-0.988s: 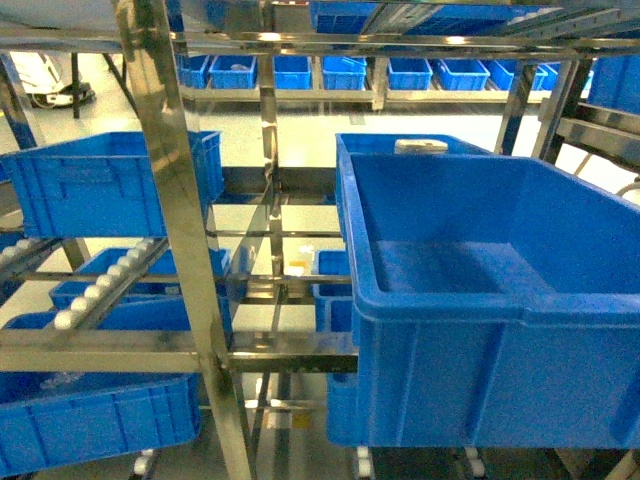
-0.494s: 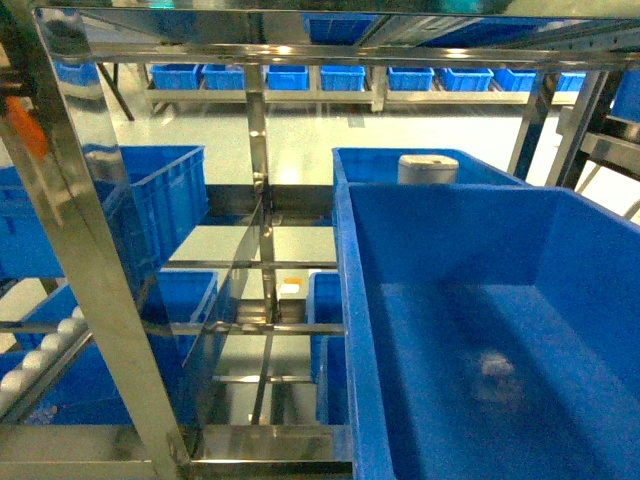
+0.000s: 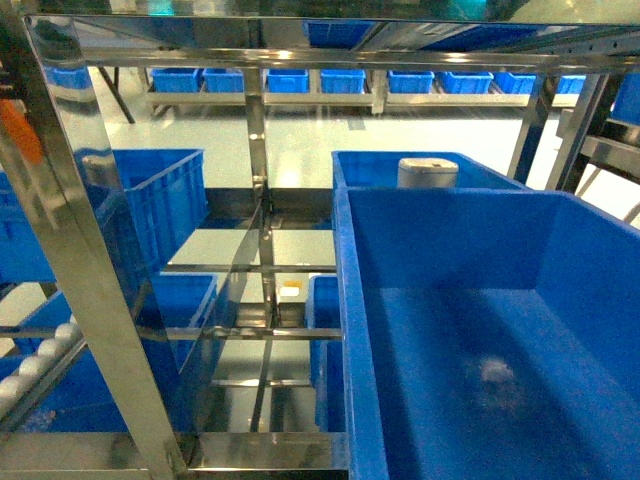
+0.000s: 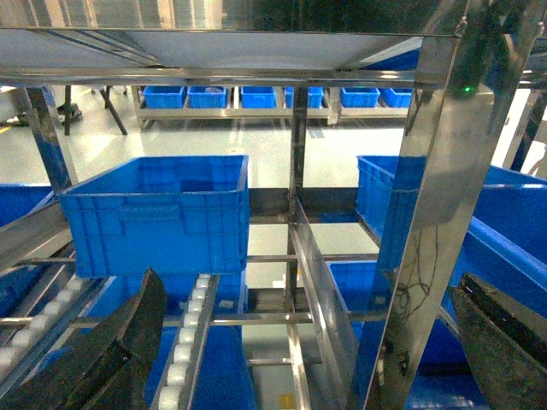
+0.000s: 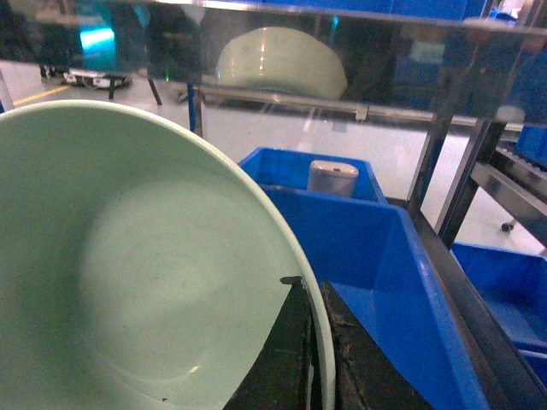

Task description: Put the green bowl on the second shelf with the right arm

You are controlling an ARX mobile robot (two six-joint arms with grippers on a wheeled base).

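right claw [image 5: 312, 359]: pinching the rim of the green bowl [image 5: 128, 273], one black finger inside the wall, one outside; seen only in the right wrist view.
green bowl: held up in the air, tilted, mouth toward the wrist camera, filling the space left of the claw; not yet on any shelf. Its reflection shows in the shiny steel sheet above.
left claw [image 4: 291, 342]: spread wide, nothing between the fingers; hangs in front of the rack, idle.
second shelf [image 3: 270, 455]: judged to be the steel tier that carries the big blue crate [image 3: 480, 320]; the crate lies ahead of and below the right claw, with a white container [image 5: 332, 178] in the crate beyond it.
risk, grip: hold is on the rim edge only, so I judge the bowl could pivot or slip if the arm jolts or the wrist rolls.
risk, clearance: steel rail sits just above the bowl; a reach forward at this height could clip the rim on the rail or on an upright.
risk, landing: bowl is tilted; let go from here it would likely drop into the crate on its edge and roll or knock.
risk, sight: head view shows neither bowl nor right claw, so the approach cannot be checked from there.
change, head view: half a second back nearly the same framing; a full second back the camera sat farther off and lower, with the whole crate front and roller rails visible. The view is now closer and looks down into the crate.
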